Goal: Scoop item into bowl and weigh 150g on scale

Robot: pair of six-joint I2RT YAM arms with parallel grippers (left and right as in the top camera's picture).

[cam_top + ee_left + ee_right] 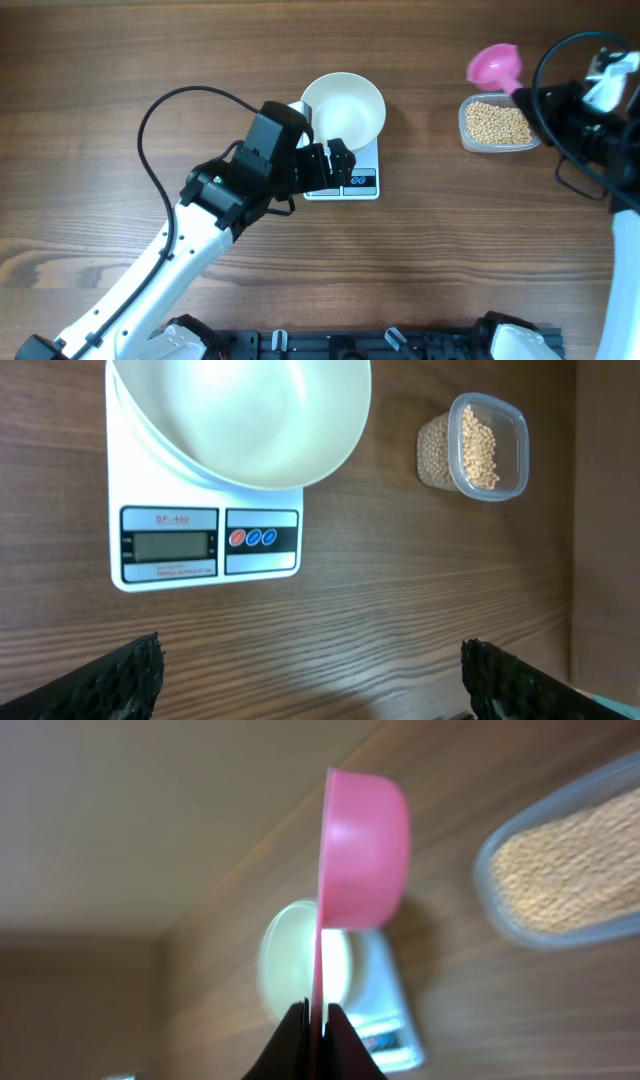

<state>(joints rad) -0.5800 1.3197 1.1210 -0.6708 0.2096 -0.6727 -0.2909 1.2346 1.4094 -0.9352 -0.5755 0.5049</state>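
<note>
Centrally, one bowl (343, 108) sits on one scale (210, 500), its rim overhanging the scale's far edge, while the front strip with the display and three buttons shows clear. The left gripper (331, 162) hangs over that front edge, fingers (110, 680) spread wide with bare wood between them. A broad band of open table (450, 250) runs along the near side, and a clear gap of wood separates the scale from the one tub (464, 122) to its right. The beans (498, 122), too many to count, lie in the tub. The right gripper (318, 1020) has its fingers pressed together on the handle of the one pink scoop (493, 63), held edge-on beyond the tub's far left corner. The right arm stands at the table's right edge.
</note>
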